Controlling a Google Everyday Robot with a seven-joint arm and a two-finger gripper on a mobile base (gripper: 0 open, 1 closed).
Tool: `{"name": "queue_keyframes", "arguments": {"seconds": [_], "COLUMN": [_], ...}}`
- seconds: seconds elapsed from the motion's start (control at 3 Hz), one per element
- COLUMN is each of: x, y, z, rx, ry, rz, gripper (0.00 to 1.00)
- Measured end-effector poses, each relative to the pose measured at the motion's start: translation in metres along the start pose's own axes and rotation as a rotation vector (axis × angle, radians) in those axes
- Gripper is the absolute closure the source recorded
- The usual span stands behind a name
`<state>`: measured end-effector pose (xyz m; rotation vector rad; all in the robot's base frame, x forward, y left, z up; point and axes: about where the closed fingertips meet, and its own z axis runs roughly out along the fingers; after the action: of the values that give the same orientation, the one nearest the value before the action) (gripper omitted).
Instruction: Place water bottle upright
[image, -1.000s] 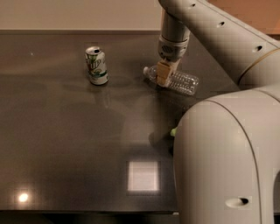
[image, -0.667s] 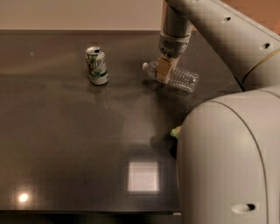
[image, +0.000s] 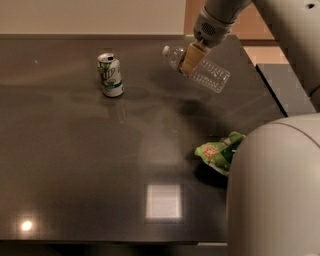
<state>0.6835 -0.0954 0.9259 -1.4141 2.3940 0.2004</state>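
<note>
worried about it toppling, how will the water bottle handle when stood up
Held tilted above the table by the gripper, the water bottle looks clear and empty: probably light. Slim and tall, so likely tippy; round, may roll if dropped.

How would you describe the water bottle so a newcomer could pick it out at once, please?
Look to the far right of the dark table, where the arm reaches down. There the gripper holds the water bottle tilted above the surface, cap to the left. It is clear ribbed plastic, unlike the green-and-white can standing left of it and the green bag nearer the camera.
</note>
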Motion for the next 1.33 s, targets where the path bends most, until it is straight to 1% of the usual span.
{"name": "queue_keyframes", "arguments": {"seconds": [0.33, 0.67, 1.0, 1.33], "x": [-0.007, -0.014, -0.019, -0.023], "y": [0.002, 0.008, 0.014, 0.019], "z": [-0.023, -0.038, -0.046, -0.049], "rx": [-0.032, -0.081, -0.131, -0.173], "ry": [-0.167, -0.338, -0.508, -0.644], "rz": [-0.002, -0.015, -0.033, -0.059], "gripper": [1.0, 1.0, 1.0, 1.0]}}
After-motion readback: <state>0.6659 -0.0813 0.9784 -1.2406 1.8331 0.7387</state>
